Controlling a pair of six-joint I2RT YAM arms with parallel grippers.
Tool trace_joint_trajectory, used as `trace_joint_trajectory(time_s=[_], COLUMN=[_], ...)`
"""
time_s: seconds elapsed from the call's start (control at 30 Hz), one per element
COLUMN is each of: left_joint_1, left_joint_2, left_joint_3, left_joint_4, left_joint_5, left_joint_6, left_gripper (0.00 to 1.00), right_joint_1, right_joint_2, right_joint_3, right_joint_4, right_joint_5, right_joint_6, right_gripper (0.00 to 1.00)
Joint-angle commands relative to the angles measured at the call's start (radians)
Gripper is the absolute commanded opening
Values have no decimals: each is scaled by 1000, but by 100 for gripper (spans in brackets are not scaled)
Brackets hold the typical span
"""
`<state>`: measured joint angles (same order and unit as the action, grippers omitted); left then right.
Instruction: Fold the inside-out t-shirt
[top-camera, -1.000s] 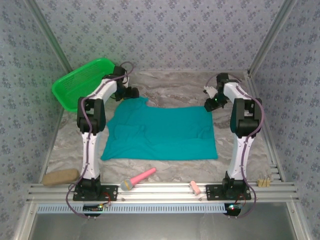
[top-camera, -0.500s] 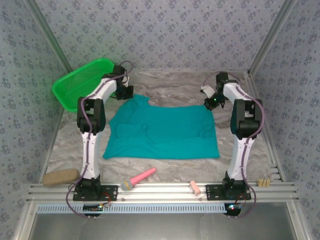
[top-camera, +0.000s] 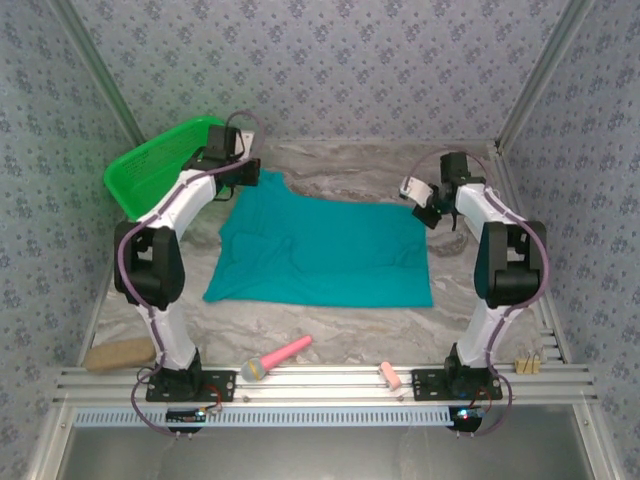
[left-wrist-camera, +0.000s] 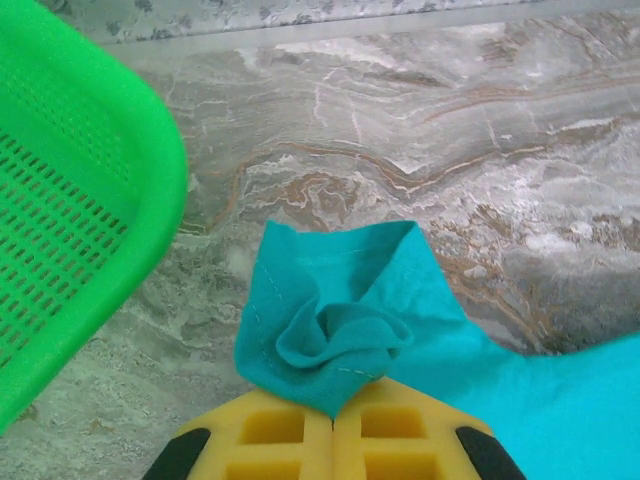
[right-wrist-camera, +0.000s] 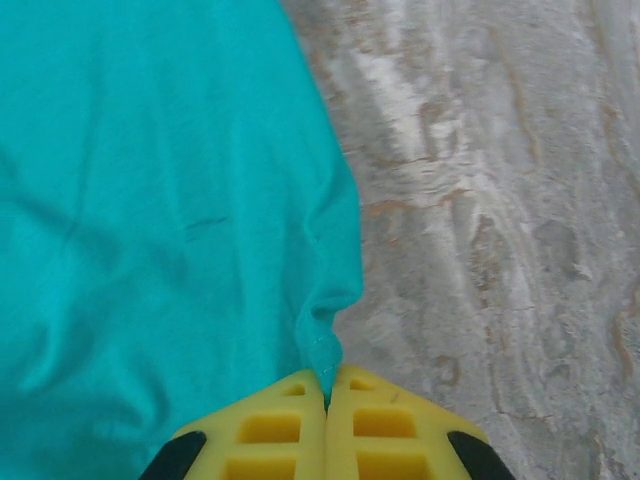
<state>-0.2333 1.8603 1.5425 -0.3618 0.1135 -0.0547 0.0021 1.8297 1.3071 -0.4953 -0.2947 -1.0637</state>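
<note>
Left end effector: the left end effector (left-wrist-camera: 333, 415) is clenched on the far left corner of the t-shirt (top-camera: 325, 250). A little bunch of teal cloth sticks out from between its yellow fingers (left-wrist-camera: 440, 425).
Right end effector: the right end effector (right-wrist-camera: 326, 385) is clenched too. It pinches the far right corner of the t-shirt, and a thin fold of cloth runs into its closed tips.
What just changed: a second ago both stood open beside those corners. Now both have snapped closed on the cloth. The left corner has gone farther back and more to the left, and the left arm's elbow has swung out to the side.
What it means: both far corners look caught, and they are already being lifted for a fold. The folding itself looks like it is only starting.
T-shirt: most of it lies spread on the marble surface (top-camera: 350, 165) between the two arms. Its left half has bumps and wrinkles, and its near edge lies flat.
Things around: a green basket (top-camera: 150, 170) sits at the far left, just beside the held left corner. A pink toy (top-camera: 275, 358), a small pink piece (top-camera: 389, 377) and a brown block (top-camera: 120, 353) lie near the front, apart from the cloth.
In the way: the green basket is close to the left end effector and could get bumped. If the far edge is brought to the near edge, the pink toy lies close to where the cloth may land.
</note>
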Motion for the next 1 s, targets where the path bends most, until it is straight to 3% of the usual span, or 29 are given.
trace_joint_trajectory(time_s=[0.0,0.2,0.27,0.33,0.43,0.5,0.57,0.67,0.73,0.83,0.97], left_joint_1=[-8,-13,-19,-21,-18,-11,4,20,26,32,38], left_joint_2=[-64,-201,-294,-413,-597,-693,-792,-923,-984,-989,-803], left_joint_3=[-80,-218,-301,-418,-598,-679,-735,-768,-769,-733,-606], left_joint_4=[90,85,55,51,45,7,-51,-117,-140,-203,-310], left_joint_5=[0,42,14,-4,-41,-71,-96,-80,-35,-26,0], left_joint_6=[133,198,157,110,50,-3,-89,-182,-198,-261,-307], left_gripper=[0,0,0,0,2,13,28,80,99,100,100], right_joint_1=[-7,4,2,4,1,19,30,43,68,133,270], right_joint_2=[-81,-158,-188,-174,-184,-175,-166,-220,-277,-332,-302], right_joint_3=[-56,-106,-89,-41,-105,-136,-84,-65,-77,-97,-156], right_joint_4=[61,-28,-223,-376,-367,-402,-474,-483,-460,-377,-214], right_joint_5=[-64,-13,-25,-28,48,128,196,295,321,279,162], right_joint_6=[-165,-228,-224,-204,-189,-157,-98,-49,-53,-112,-163], right_gripper=[0,1,13,13,15,31,32,41,42,45,46])
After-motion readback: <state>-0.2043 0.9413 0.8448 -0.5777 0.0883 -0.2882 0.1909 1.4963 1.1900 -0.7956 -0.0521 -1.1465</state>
